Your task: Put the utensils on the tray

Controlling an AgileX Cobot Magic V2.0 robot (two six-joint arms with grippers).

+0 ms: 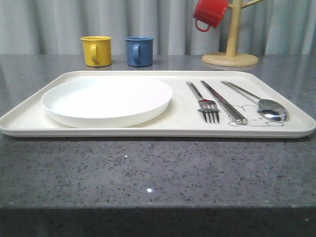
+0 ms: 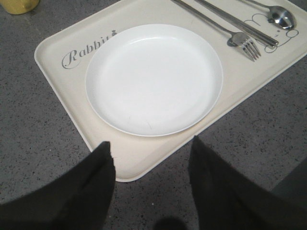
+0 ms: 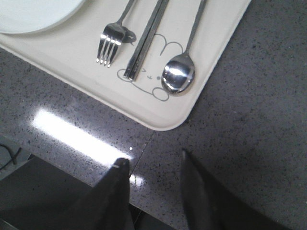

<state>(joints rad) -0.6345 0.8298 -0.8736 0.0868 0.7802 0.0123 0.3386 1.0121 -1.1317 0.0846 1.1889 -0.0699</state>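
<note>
Cream tray [image 1: 123,129] flat on the grey speckled counter [image 1: 148,173], long side toward the robot. White plate [image 1: 107,100] on the tray's left half, partly covering the "Rabbit" script [image 2: 86,51]. On the right half, lying side by side: fork [image 1: 205,103], then chopstick pair [image 1: 224,102], then spoon [image 1: 266,106], the last two across the rabbit drawing [image 3: 160,72]. Whether fork and chopsticks touch: hard to tell from the front. Left gripper [image 2: 151,158] released, fingers [image 2: 103,163] spread, holding nothing, poised over the tray's near left corner. Right gripper [image 3: 153,172] likewise parted and empty, above bare counter just beyond the tray's near right corner. Behind the tray, yellow mug [image 1: 96,50] and blue mug [image 1: 138,50] upright; red mug [image 1: 210,13] hanging on a wooden stand [image 1: 232,47].
</note>
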